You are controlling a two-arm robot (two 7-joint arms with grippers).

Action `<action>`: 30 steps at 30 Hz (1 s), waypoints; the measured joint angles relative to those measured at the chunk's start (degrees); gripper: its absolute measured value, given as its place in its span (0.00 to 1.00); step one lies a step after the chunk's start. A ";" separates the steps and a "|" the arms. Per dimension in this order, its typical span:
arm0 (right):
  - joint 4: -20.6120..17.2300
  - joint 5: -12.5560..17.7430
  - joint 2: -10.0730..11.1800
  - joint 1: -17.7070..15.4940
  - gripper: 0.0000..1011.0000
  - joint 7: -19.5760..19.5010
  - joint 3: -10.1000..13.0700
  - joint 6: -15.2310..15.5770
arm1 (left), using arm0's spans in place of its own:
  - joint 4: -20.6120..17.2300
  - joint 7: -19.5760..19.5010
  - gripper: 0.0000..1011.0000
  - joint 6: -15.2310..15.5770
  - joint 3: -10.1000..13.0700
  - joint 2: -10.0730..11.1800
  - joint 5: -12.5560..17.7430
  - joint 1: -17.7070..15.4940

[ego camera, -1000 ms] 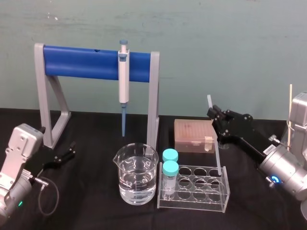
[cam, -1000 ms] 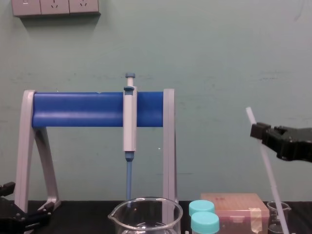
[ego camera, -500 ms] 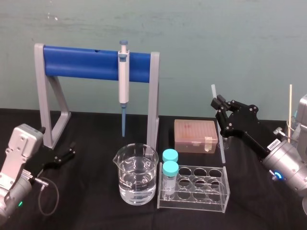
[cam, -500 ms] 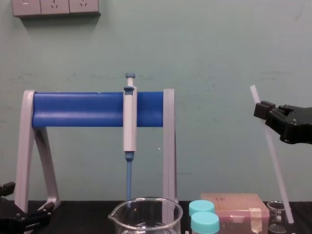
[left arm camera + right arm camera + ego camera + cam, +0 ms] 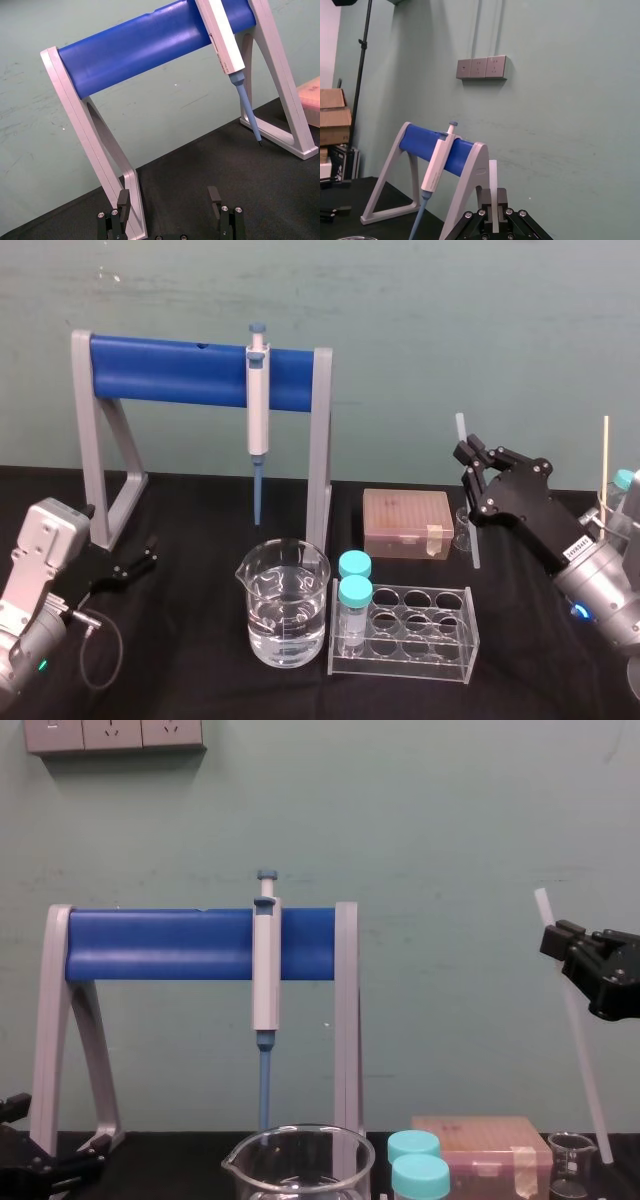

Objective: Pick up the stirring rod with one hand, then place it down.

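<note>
Pipette stand (image 5: 200, 370) stood at back of table, pipette (image 5: 258, 400) hung on it. Water-filled beaker (image 5: 284, 605), tube rack (image 5: 405, 632) and tip box (image 5: 405, 523) in front. Left gripper (image 5: 169, 205) parked low at left, fingers wide, empty. Right gripper (image 5: 470, 455) raised at right, fingers pinched on stirring rod (image 5: 472, 525) near its upper end. Rod hung tilted, lower end just beside small glass beaker (image 5: 572, 1160). Judged: pickup done, placing in hand. Next move called for lowering rod clear of small beaker, then easing fingers apart once it rested.
</note>
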 joint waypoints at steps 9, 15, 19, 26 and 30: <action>1.40 -0.69 -0.95 0.05 0.06 0.57 0.68 -1.11 | 0.00 0.00 0.99 0.00 0.00 0.00 0.00 0.00; 1.37 -0.66 -0.90 0.08 0.06 0.58 0.64 -1.12 | 0.00 0.00 0.99 0.00 0.00 0.00 0.00 0.00; 1.34 -0.62 -0.88 0.09 0.06 0.59 0.62 -1.11 | 0.00 0.00 0.99 0.00 0.00 0.00 0.00 0.00; 1.29 -0.54 -0.84 0.09 0.06 0.63 0.58 -1.09 | 0.00 0.00 0.99 0.00 0.00 0.00 0.00 0.00; 1.26 -0.51 -0.82 0.09 0.06 0.65 0.55 -1.07 | 0.00 0.00 0.99 0.00 0.00 0.00 0.00 0.00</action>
